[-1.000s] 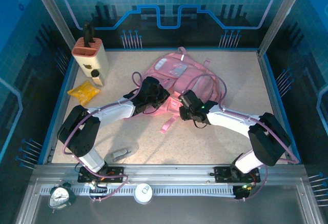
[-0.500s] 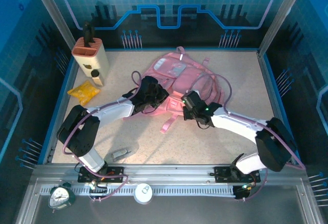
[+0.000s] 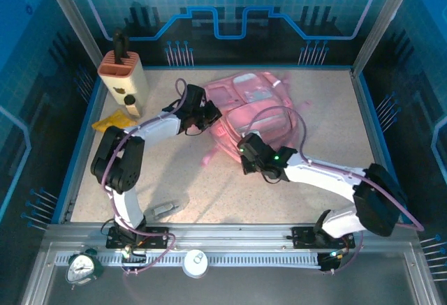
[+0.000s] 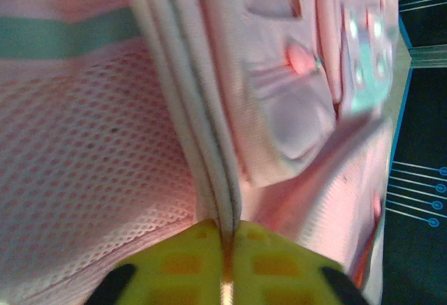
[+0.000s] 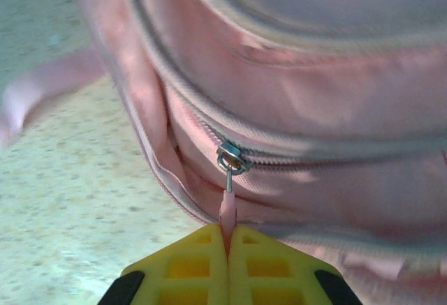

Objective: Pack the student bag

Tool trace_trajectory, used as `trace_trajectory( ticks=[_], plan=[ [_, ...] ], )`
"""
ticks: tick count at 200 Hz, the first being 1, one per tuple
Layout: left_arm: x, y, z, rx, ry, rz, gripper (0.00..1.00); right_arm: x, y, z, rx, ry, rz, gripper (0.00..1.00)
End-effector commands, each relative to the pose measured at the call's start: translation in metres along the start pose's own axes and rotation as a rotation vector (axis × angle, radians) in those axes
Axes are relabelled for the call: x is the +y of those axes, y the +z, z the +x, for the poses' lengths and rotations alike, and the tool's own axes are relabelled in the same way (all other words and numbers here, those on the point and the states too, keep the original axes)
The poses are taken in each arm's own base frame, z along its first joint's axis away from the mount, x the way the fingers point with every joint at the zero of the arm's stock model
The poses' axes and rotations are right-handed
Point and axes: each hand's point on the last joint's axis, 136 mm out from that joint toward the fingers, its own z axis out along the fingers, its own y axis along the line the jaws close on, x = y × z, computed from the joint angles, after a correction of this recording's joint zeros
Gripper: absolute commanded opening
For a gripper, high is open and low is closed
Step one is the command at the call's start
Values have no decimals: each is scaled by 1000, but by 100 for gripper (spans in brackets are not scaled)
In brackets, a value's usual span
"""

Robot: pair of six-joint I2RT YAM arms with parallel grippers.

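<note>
The pink student bag point(image 3: 255, 102) lies at the back middle of the table, pale pockets facing up. My left gripper point(image 3: 207, 116) is at its left edge, shut on a piped seam of the bag point(image 4: 209, 144) beside pink mesh; its yellow fingertips point(image 4: 225, 229) pinch that seam. My right gripper point(image 3: 242, 146) is at the bag's near edge. In the right wrist view it point(image 5: 228, 229) is shut on the pink zip pull point(image 5: 228, 207), which hangs from a metal slider point(image 5: 231, 158) on a zip line running right. A pink strap point(image 3: 209, 155) trails off the bag's near left.
A tan organiser box point(image 3: 124, 80) stands at the back left with a yellow packet point(image 3: 112, 121) in front of it. A small grey object point(image 3: 165, 209) lies near the front edge. A clock point(image 3: 84, 269) and a white disc point(image 3: 195, 262) sit on the rail outside the table.
The left gripper has moved back and left with the bag's edge, and the bag has turned clockwise. The right gripper has moved slightly nearer with the zip pull.
</note>
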Motion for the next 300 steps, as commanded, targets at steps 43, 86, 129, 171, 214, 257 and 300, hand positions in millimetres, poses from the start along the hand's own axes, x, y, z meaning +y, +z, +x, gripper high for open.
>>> trace_trajectory(
  ticks=[43, 86, 129, 171, 214, 257, 300],
  plan=[
    [-9, -49, 31, -49, -69, 185, 34, 32, -3, -9, -18, -4, -113, 0],
    [-3, -31, 95, 24, -176, 183, 50, 29, -5, -8, -22, -8, -110, 0],
    [-2, -2, 114, 23, -194, 162, 35, 26, -7, -9, -23, -3, -111, 0],
    [21, -6, 97, -37, -140, 44, 0, 1, -19, -2, -18, -11, -18, 0],
    [47, -37, 57, -140, -99, -47, 0, -54, -25, 35, 44, 62, 84, 0],
    [45, -54, 19, -156, -1, -69, 0, -80, -29, 31, 18, 109, 72, 0],
    [27, -50, -10, -109, 38, -27, 0, -9, -17, 17, 32, -41, -124, 0]
  ],
)
